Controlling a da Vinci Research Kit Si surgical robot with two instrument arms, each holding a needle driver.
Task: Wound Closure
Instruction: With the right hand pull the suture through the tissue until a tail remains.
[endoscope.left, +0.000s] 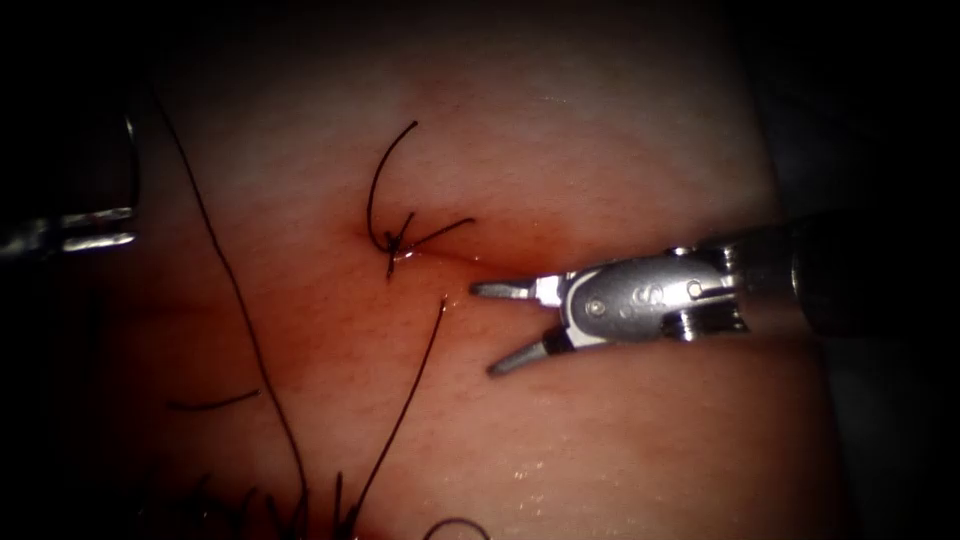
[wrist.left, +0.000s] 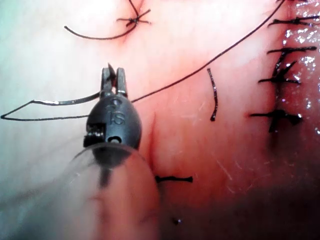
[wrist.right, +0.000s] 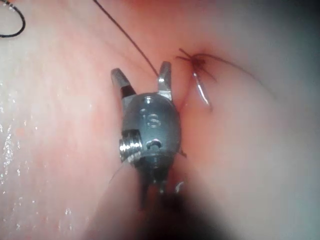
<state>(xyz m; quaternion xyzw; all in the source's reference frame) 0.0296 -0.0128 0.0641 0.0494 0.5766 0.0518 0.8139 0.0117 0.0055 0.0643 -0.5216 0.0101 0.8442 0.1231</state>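
One knot (endoscope.left: 393, 243) sits tied on the cut (endoscope.left: 440, 255) in the tissue (endoscope.left: 600, 150), its cut ends curling up and to the right. A long thread (endoscope.left: 240, 300) trails across the tissue left of the cut — the left tool (wrist.left: 114, 80) sits by it with jaws parted. The right tool (endoscope.left: 500, 330) hovers just right of the knot, jaws spread wide, holding nothing. The needle cannot be made out.

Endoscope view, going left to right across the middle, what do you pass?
Left arm's metal claw at the edge → long dark thread running down the tissue → dark knotted stitch with curved tails → right arm's silver claw, jaws open, holding nothing.
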